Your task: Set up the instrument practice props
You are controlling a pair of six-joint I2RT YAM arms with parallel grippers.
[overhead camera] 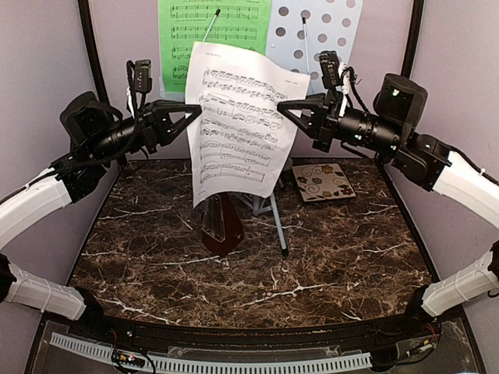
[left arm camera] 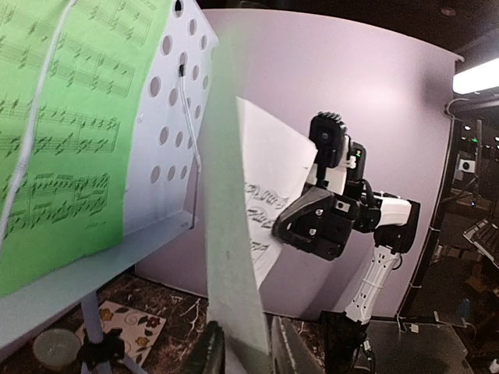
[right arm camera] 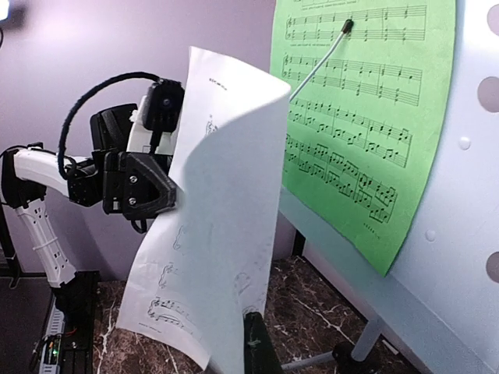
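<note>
A white music sheet (overhead camera: 238,117) hangs in the air over the table, curled and held by its right edge. My left gripper (overhead camera: 195,109) is slightly open at its left edge; in the left wrist view the paper (left arm camera: 230,234) runs down between my left gripper's (left arm camera: 242,351) fingers. My right gripper (overhead camera: 282,105) is shut on the right edge (right arm camera: 226,234). Behind stands the white hole-punched stand desk (overhead camera: 320,31) with a green music sheet (overhead camera: 214,39) resting on its left half. The dark red-brown metronome (overhead camera: 222,230) stands under the white sheet, its top hidden.
The stand's pale tripod legs (overhead camera: 274,214) spread out behind and beside the metronome. A flower-patterned tile (overhead camera: 322,181) lies at the back right, and a small pale-green bowl (left arm camera: 54,347) sits near the stand's foot. Thin wire page holders (overhead camera: 210,23) lean over the desk.
</note>
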